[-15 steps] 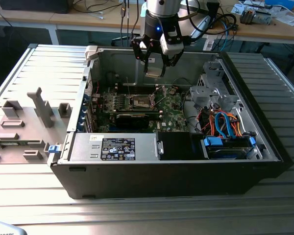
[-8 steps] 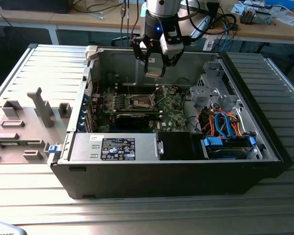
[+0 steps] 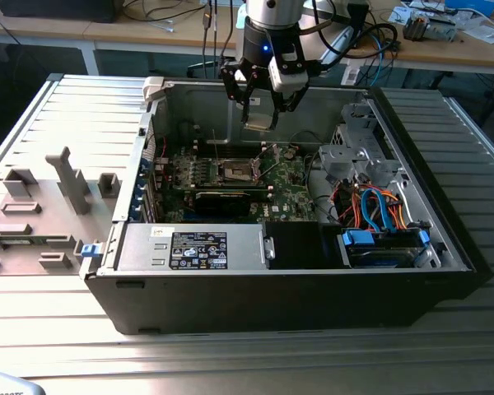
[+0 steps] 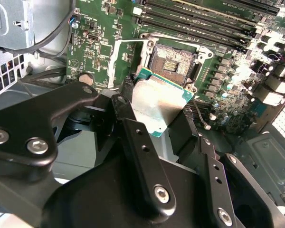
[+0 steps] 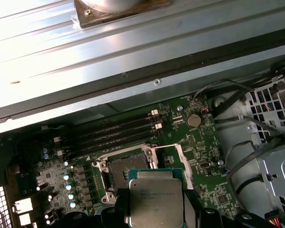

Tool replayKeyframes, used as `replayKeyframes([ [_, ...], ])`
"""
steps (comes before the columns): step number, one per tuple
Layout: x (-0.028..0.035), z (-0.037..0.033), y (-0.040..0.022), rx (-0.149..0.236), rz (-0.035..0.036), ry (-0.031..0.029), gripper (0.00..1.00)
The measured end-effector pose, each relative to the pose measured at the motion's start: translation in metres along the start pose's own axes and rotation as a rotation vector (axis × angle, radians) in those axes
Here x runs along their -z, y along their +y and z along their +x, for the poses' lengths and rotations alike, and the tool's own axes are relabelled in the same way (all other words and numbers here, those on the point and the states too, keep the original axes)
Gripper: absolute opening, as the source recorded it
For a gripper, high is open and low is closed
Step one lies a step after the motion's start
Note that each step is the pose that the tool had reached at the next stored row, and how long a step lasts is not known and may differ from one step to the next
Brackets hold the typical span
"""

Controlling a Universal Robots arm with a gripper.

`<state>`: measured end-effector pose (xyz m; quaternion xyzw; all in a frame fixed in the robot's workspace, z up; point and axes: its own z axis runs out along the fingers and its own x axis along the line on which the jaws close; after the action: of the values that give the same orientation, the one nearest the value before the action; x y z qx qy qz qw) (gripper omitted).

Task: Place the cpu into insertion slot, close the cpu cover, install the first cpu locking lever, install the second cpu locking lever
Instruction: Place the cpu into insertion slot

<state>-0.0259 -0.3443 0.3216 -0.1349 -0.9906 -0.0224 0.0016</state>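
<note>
Above a ribbed table (image 3: 58, 346) by workbenches (image 3: 469, 53), end effector (image 3: 263, 107) holds cpu (image 5: 155, 199).

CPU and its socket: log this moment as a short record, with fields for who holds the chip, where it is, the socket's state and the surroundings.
holder: gripper, shut on the cpu
cpu position: in the air above the green board, apart from the socket, not seated
cpu attitude: metal top faces both wrist views
insertion slot: uncovered, dark centre bare, nothing in it
setting: open computer case lying on a ribbed table
</note>
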Motion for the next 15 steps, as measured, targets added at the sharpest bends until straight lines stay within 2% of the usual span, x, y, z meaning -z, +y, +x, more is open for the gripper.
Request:
replayKeyframes([
  [15,0.0,0.0,0.0,-0.01,0.0044,-0.0017,0.54],
])
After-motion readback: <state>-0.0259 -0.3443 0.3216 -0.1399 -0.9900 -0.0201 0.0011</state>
